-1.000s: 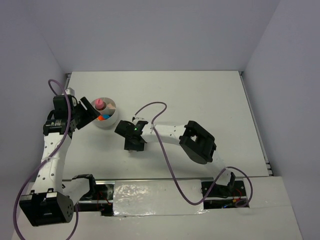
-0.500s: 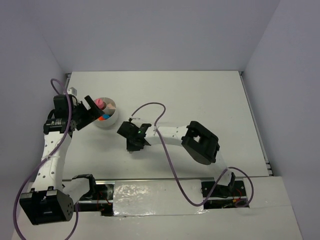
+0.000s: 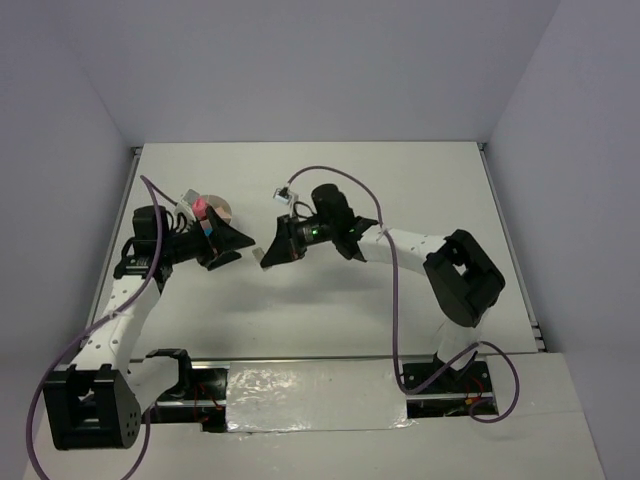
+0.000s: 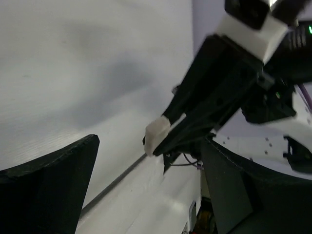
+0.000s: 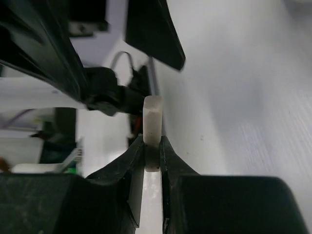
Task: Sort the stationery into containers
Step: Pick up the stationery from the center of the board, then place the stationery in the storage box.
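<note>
Grippers, overhead and wrist views. Your right gripper (image 3: 266, 256) and left gripper (image 3: 232, 245) point at each other tip to tip over the left half of the table (image 3: 420, 190), close together but not touching.

Right gripper: you see its two dark fingers (image 5: 134, 161) pinched narrowly on a pale block (image 5: 152, 127). The block is thin and slab-like. It stands on edge between the pads, and its upper part sticks out past the fingertips. It is held clear of the table surface.

Left gripper: its fingers (image 4: 48, 185) are spread wide and nothing lies between them. In the left wrist view the block and the right gripper's tips sit framed in that gap, further out.

White bowl (image 3: 221, 210): it rests on the table just behind the left wrist, which covers much of it. A pink tube (image 3: 199, 205) shows inside the bowl. You cannot tell which compartment holds it. The block hangs to the right of the bowl, near it but outside its rim.
</note>
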